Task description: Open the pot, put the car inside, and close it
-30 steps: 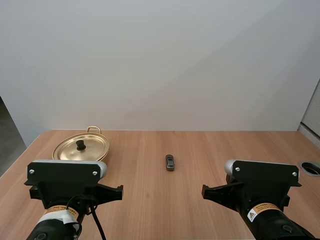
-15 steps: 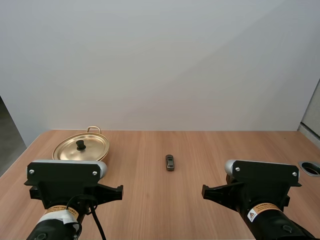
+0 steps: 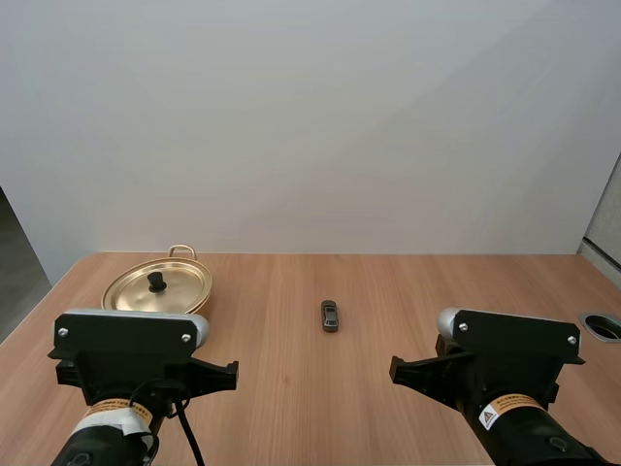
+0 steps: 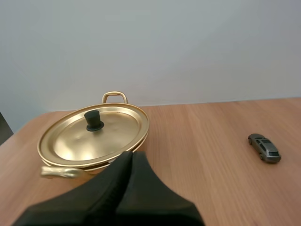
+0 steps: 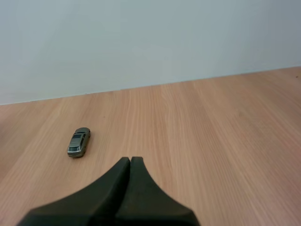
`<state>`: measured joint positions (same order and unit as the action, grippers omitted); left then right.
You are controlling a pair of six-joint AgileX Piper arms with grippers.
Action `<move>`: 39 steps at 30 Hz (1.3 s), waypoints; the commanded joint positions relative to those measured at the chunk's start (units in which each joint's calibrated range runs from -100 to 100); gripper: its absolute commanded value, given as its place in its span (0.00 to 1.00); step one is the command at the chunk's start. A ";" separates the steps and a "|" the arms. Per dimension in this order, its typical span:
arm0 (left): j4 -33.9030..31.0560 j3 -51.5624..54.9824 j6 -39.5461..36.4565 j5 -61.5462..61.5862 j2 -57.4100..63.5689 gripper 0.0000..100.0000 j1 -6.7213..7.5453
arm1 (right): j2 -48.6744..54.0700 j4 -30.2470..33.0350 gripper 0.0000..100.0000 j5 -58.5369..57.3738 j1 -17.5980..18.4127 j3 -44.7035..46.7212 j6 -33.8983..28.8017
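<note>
Left fingers [image 4: 131, 157] are sitting pressed together as one dark wedge, gripping nothing. Right fingers [image 5: 130, 162] are doing the same: flat against each other, nothing between them.

The gold pot [image 4: 61, 173] is standing on the table [image 3: 408, 291] just ahead of the left fingertips, a bit to their left. Its near handle is lying close beside the wedge. The lid [image 4: 113, 136] is sitting on the pot, black knob [image 4: 94, 121] pointing up.

The car [image 5: 78, 141], small and grey, is resting on bare wood on its wheels. It's lying ahead and well to the right of the left fingers, and ahead and to the left of the right fingers. It's well apart from the pot, and neither pair of fingers is touching it or the pot.
</note>
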<state>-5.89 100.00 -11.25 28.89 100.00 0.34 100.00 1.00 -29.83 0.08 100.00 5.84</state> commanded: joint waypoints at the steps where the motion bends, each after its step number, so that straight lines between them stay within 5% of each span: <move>1: -6.22 0.00 2.60 -4.96 0.00 0.00 0.01 | 0.00 7.60 0.00 6.57 -0.02 0.00 0.01; 8: -31.19 -1.27 6.43 -28.89 0.00 0.00 0.01 | 0.00 31.04 0.00 38.26 -0.02 0.00 1.17; 13: -24.29 -13.54 0.72 -20.18 0.00 0.00 0.01 | 0.00 43.96 0.00 49.23 -0.02 -0.05 13.27; 15: -21.60 -20.52 -3.14 -11.03 0.00 0.00 0.01 | 0.00 39.05 0.00 49.48 -0.02 -2.30 12.42; 18: -22.86 -28.72 -6.79 -6.53 -1.65 0.00 0.01 | -1.17 23.08 0.00 42.10 -0.02 -9.44 12.42; 22: -23.50 -37.41 -12.40 2.74 -13.14 0.00 -0.40 | -14.02 13.06 0.00 13.14 -0.02 -25.73 12.42; 26: -20.92 -44.55 -18.79 18.19 -25.97 0.00 -3.48 | -32.80 0.08 0.00 -15.97 0.05 -43.31 13.19; 29: -17.16 -47.70 -18.31 26.75 -34.90 0.00 -4.95 | -44.68 -9.76 0.00 -35.44 0.47 -54.96 18.18; 34: -8.97 -47.83 -12.10 28.05 -46.23 0.00 -4.91 | -56.65 -24.76 0.00 -50.69 0.66 -63.67 27.40; 39: -1.27 -47.83 0.69 30.80 -54.16 0.00 -4.91 | -60.95 -29.03 0.00 -53.19 0.66 -63.82 29.69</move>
<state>-10.51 52.29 -23.45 56.10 63.24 -4.58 63.81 8.40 -19.99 0.72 53.75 33.58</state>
